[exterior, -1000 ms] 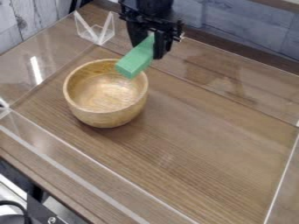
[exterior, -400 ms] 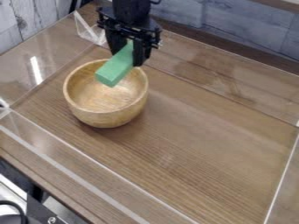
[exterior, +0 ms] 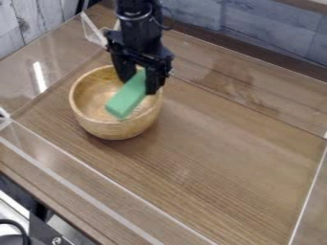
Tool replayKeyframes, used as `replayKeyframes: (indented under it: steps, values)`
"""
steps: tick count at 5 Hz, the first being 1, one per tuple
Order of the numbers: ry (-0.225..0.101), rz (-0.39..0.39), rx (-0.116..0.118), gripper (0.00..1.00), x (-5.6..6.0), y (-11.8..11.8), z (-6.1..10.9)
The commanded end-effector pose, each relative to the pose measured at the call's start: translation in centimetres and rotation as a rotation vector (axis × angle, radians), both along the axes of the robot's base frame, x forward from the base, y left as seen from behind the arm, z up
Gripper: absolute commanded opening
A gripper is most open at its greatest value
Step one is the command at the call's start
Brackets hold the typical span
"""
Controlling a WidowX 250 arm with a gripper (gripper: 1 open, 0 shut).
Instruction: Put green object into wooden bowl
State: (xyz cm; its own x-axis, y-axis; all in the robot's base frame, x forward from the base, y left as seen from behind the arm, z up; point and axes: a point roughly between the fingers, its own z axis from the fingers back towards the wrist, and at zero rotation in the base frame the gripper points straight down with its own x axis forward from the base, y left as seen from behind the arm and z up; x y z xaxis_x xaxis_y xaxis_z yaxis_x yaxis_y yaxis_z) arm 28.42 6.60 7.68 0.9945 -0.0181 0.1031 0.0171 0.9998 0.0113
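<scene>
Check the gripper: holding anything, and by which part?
Cannot be told: gripper fingers bracket the green object's upper end above the wooden bowl, but contact isn't visible.

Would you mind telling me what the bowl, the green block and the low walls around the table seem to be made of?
Bowl: light wood, smooth, with visible grain. Green block: plain matte, maybe painted wood or plastic; cannot tell. Walls: clear plastic sheet, probably acrylic, see-through with glare.

Pincer (exterior: 141, 77) covers upper end of green object (exterior: 126, 99) and far rim of wooden bowl (exterior: 94, 122). Whether fingertips touch block: cannot tell. Arm above pincer cut by top edge. Counter (exterior: 230, 144) cut off right of bowl and at near edge.
</scene>
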Motion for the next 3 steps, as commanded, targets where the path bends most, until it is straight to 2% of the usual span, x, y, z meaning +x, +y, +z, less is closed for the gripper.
replayKeyframes:
  steps: [1,3]
  values:
    - [-0.066,0.021,0.007,1.0,-0.2,1.2,2.0]
    - [-0.069,0.042,-0.011,1.0,-1.2,2.6,3.2]
